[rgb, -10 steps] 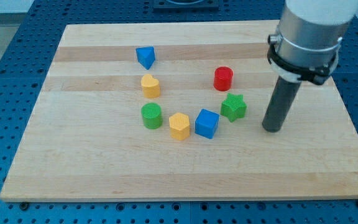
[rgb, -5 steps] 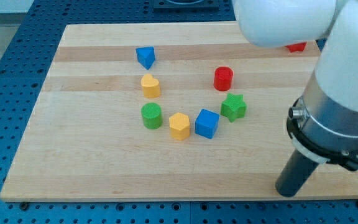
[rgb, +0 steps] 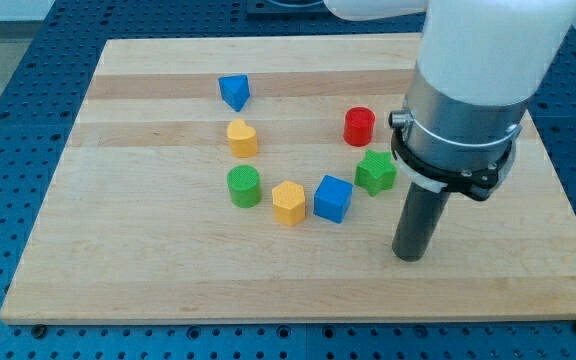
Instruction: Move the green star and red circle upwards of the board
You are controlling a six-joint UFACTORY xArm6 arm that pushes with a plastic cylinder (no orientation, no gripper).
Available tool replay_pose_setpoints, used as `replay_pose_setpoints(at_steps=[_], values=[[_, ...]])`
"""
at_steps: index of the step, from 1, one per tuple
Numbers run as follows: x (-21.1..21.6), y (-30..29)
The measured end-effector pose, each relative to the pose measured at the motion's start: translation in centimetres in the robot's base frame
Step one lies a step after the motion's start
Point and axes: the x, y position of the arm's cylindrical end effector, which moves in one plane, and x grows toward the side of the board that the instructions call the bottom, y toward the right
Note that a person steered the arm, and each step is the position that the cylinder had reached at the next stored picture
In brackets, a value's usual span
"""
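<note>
The green star (rgb: 375,172) lies right of the board's middle. The red circle (rgb: 359,126) stands just above it, slightly to its left. My tip (rgb: 408,256) rests on the board below and to the right of the green star, a short gap away, touching no block. The arm's large body hides the board above and to the right of the star.
A blue cube (rgb: 333,198), a yellow hexagon (rgb: 288,203) and a green circle (rgb: 244,186) form a curve left of the star. A yellow heart (rgb: 241,137) and a blue triangle (rgb: 234,91) lie further up. The wooden board (rgb: 118,250) ends near the view's bottom.
My tip went from right of the green star down toward the board's lower right, then came back left and up to below-right of the star. No block has moved.
</note>
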Motion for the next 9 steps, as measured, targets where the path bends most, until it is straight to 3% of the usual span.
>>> replay_pose_setpoints(at_steps=[2, 9], values=[[-0.6, 0.0], [-12.0, -5.4]])
